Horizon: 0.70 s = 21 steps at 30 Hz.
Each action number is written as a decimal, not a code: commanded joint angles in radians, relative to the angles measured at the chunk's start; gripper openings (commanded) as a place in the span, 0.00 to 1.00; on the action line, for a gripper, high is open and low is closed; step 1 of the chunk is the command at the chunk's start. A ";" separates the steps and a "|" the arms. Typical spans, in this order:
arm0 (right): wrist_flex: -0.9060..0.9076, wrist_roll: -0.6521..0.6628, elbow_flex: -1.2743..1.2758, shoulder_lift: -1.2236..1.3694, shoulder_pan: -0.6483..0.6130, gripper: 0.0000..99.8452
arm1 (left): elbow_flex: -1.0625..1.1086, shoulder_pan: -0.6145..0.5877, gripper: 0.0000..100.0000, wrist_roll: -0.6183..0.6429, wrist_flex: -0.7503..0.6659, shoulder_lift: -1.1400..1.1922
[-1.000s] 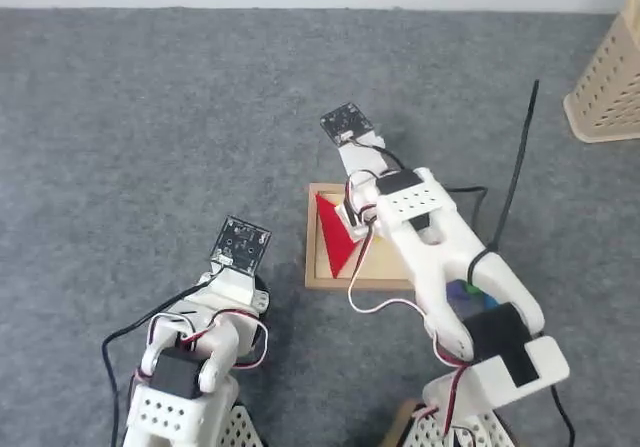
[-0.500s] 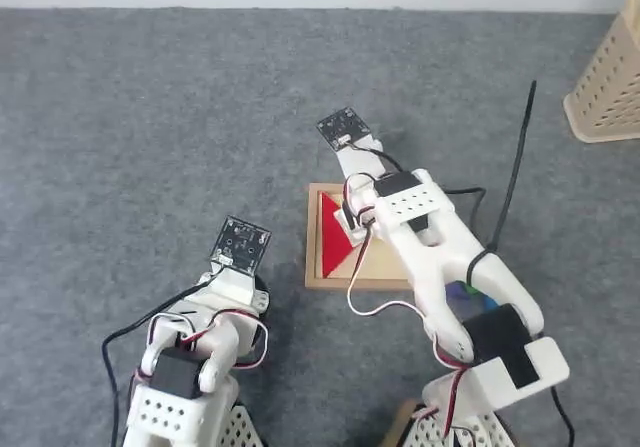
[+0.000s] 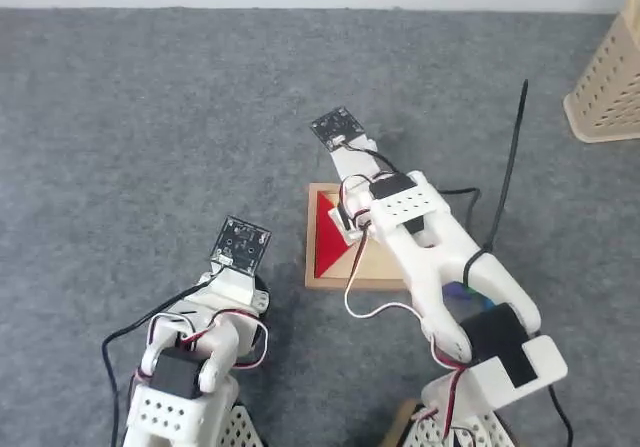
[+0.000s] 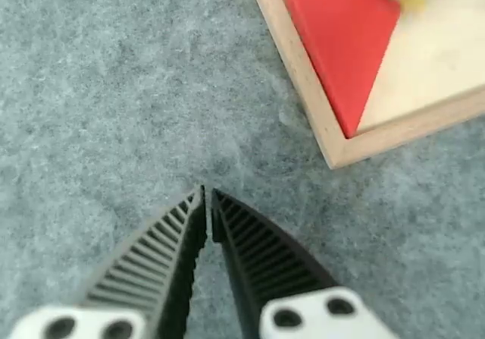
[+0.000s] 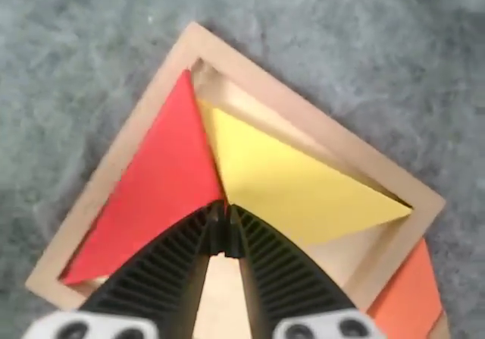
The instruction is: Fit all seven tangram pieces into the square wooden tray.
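The square wooden tray (image 5: 114,157) holds a red triangle (image 5: 155,195) along one wall and a yellow triangle (image 5: 295,180) beside it, their edges touching. My right gripper (image 5: 225,211) is shut, its tips down at the seam where the two triangles meet. An orange piece (image 5: 409,301) lies on the carpet just outside a tray corner. In the high view the right arm (image 3: 420,227) covers most of the tray (image 3: 312,282), and the red triangle (image 3: 328,242) shows at its left side. My left gripper (image 4: 206,196) is shut and empty over carpet, short of the tray's corner (image 4: 333,153).
Grey carpet lies all around. A beige slotted basket (image 3: 610,77) stands at the far right edge. A black cable (image 3: 505,187) runs beside the right arm. A small blue and green bit (image 3: 462,289) peeks out from under that arm.
The red triangle has gone from lying askew to lying straight along the tray's left wall. The right wrist shifted slightly left. The left arm has not moved.
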 commanded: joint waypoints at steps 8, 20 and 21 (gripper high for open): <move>-0.033 -0.020 -0.009 -0.047 0.117 0.01 | -0.019 0.000 0.01 0.006 0.006 -0.020; -0.051 -0.006 -0.078 0.088 0.122 0.01 | -0.019 0.000 0.01 0.006 0.006 -0.020; -0.036 -0.006 -0.103 0.110 0.122 0.01 | -0.019 0.000 0.01 0.006 0.006 -0.020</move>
